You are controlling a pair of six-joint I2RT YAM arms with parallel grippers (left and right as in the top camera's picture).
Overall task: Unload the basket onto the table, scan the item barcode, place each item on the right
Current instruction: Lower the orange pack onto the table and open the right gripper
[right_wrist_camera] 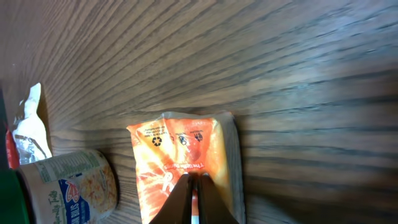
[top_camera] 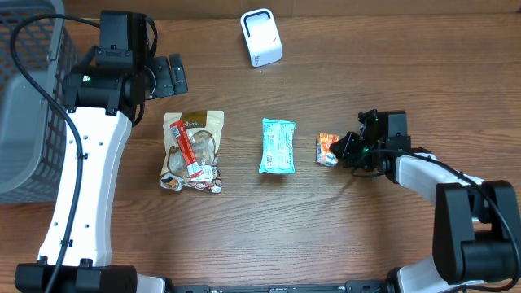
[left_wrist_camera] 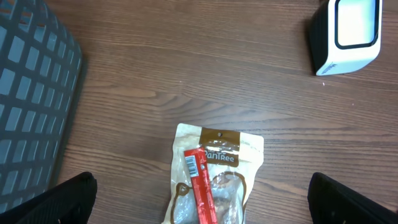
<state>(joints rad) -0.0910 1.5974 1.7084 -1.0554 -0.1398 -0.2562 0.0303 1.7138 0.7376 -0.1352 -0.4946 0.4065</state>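
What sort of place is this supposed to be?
Probably a mock shop checkout on a wooden table: a white scanner, snacks laid in a row, namely a brown pouch, a teal packet and an orange packet, and a grey basket at the side.

Small orange packet (right_wrist_camera: 186, 155), recycling marks up, lies flat on the table (top_camera: 366, 244), my right jaws shut on top of it. White scanner (left_wrist_camera: 348, 31) stands ahead-right of my left jaws.

Recycling symbol (right_wrist_camera: 155, 140) on orange packet (right_wrist_camera: 214, 149)
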